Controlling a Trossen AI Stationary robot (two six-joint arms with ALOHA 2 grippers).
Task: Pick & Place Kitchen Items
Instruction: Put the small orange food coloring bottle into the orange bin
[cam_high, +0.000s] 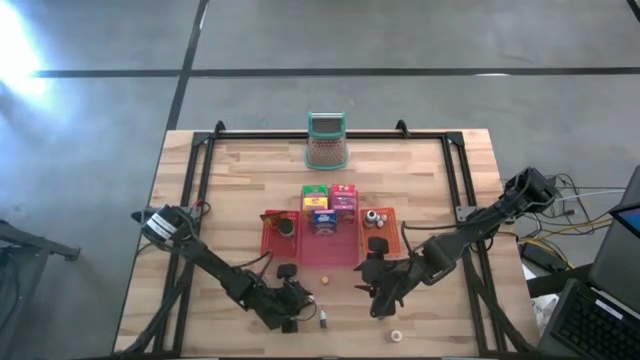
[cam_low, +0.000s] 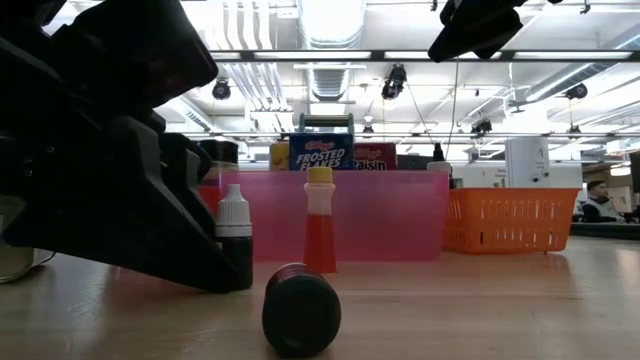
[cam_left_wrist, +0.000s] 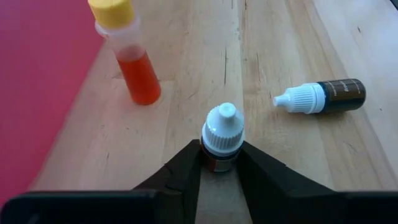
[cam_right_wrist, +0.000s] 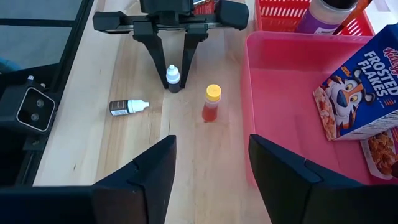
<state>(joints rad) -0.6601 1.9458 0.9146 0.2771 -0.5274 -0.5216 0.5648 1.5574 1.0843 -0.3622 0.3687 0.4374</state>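
Dropper bottle (cam_left_wrist: 221, 138) stands upright on the pale wooden table (cam_left_wrist: 292, 50), ceiling-lit hall behind.

Between the left gripper's (cam_left_wrist: 219, 163) jaws, the upright dropper bottle's (cam_left_wrist: 221, 138) lower body was hidden. The fallen bottle's (cam_left_wrist: 323, 97) label beside them was unreadable. The Frosted Flakes box (cam_right_wrist: 360, 93) was cropped.

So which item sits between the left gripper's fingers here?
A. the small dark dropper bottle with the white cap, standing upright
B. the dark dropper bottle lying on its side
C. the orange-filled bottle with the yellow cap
A: the left gripper has its fingers closed against the upright small dark dropper bottle with the white cap.
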